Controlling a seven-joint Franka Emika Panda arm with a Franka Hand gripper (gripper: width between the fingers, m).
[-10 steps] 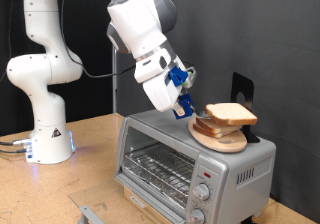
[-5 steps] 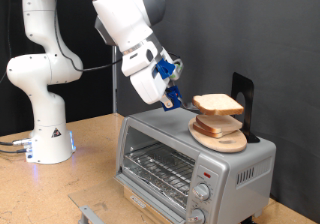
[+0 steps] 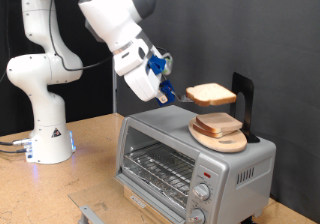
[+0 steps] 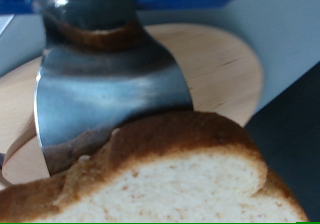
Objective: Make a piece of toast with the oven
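the pincer (image 3: 170,92) of the white panda arm hangs above the top of the oven, towards the exterior view's left of the round plate. it is closed on what looks like a flat metal blade (image 4: 110,94), a spatula-like tool, which reaches out from it towards the exterior view's right. the handle end of the tool is hidden between the fingers, so the exact hold is hard to make out.

on the far end of that blade lies the square slice of pale white sandwich bread with a light-brown crust (image 3: 212,93). it is lifted clear, lying nearly flat in the air just above the round pale wooden plate (image 3: 220,136), not touching it. in the wrist view the bread's crust edge (image 4: 170,174) covers the tip of the blade, with the plate (image 4: 215,69) below.

so the bread lies to the exterior view's right of the pincer, along the line of the tool.

the plate rests on the roof of the small silver countertop toaster oven (image 3: 195,169), which stands on the wooden table (image 3: 60,189). its glass door looks open, the wire rack inside bare, the two round knobs at the front right.
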